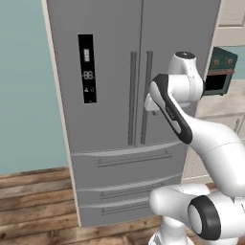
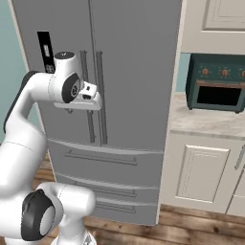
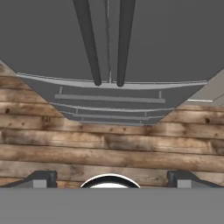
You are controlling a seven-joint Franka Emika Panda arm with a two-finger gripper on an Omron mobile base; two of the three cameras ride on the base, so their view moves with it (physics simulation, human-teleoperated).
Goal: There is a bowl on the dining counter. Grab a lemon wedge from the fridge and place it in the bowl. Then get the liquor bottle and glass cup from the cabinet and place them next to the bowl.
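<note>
The grey French-door fridge [image 1: 115, 119] stands straight ahead with both doors shut, its two vertical bar handles [image 2: 94, 95] side by side at the middle seam. My gripper [image 3: 111, 179] hangs just in front of those handles, pointing down along the doors toward the lower drawers [image 3: 109, 103]. Its fingertips [image 3: 41, 177] stand wide apart, open, with nothing between them. My hand [image 2: 88, 98] is at handle height, close to the left door. The bowl, lemon wedge, liquor bottle and glass cup are out of view.
A teal toaster oven [image 2: 217, 81] sits on a beige counter [image 2: 201, 122] right of the fridge, above cream base cabinets [image 2: 198, 172]. Wooden floor [image 1: 33, 206] spreads in front, and a teal wall [image 1: 24, 95] is on the left.
</note>
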